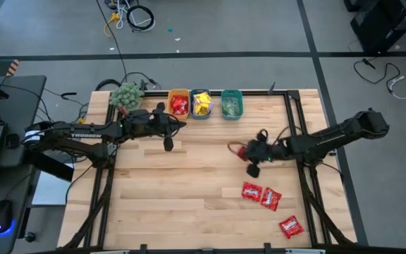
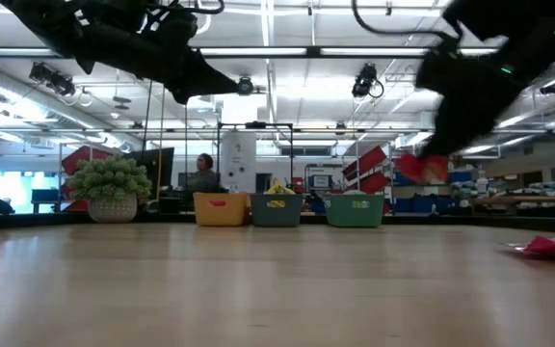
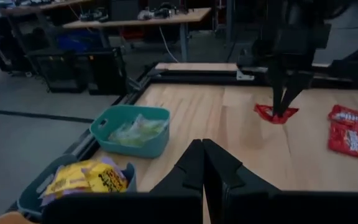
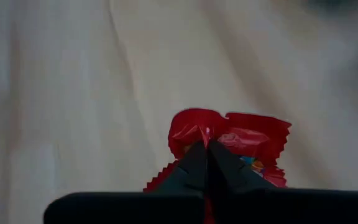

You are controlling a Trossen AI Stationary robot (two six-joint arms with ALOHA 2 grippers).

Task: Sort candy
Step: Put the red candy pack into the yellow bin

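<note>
1. The right gripper (image 1: 244, 150) hangs above the middle of the wooden surface (image 1: 189, 190), its jaws pinched shut on a red candy packet (image 4: 229, 140); the low view shows that packet (image 2: 420, 168) lifted clear of the wood.
2. The left gripper (image 3: 204, 163) sits near the far edge of the surface, just in front of the bins, with its jaws closed together and nothing between them.
3. Three more red packets lie flat on the near right part of the surface: two (image 1: 252, 191) (image 1: 271, 199) touching each other, and a third (image 1: 291, 226) a little apart, closer to the near edge.
4. Along the far edge stand three bins in a row: an orange bin (image 1: 179, 103) with red candy, a blue bin (image 1: 201, 104) with yellow candy, and a teal bin (image 1: 232, 104) with pale green candy.
5. A fuzzy green plant ball (image 1: 126, 95) stands just beside the orange bin, at the far left corner.
</note>
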